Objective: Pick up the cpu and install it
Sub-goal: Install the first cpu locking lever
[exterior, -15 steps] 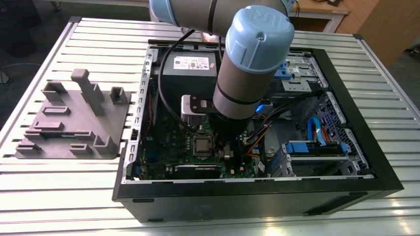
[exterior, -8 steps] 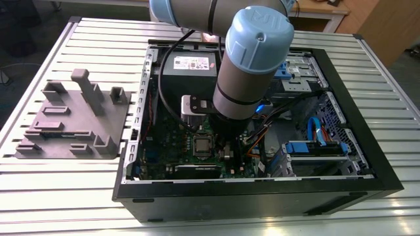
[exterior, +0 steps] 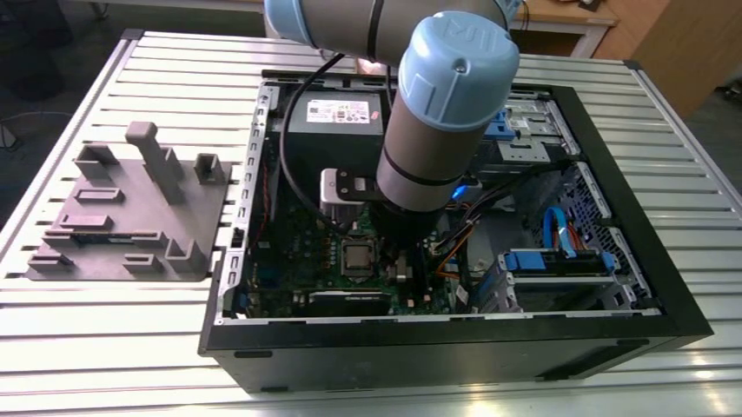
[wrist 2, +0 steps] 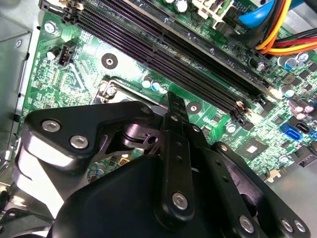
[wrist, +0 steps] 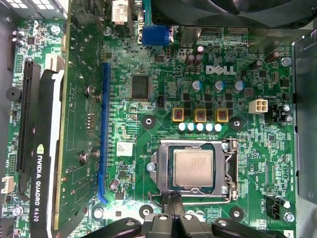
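In the socket (wrist: 194, 168) on the motherboard (wrist: 148, 74) lies the cpu (wrist: 193, 167), flat inside its metal frame. The claw (wrist: 170, 199) hovers just beside the socket's edge, fingers closed together, gripping nothing.

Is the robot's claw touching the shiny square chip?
Apart. In the first wrist view the gripper sits at the socket frame's edge, with a gap before the cpu, which lies in its socket.
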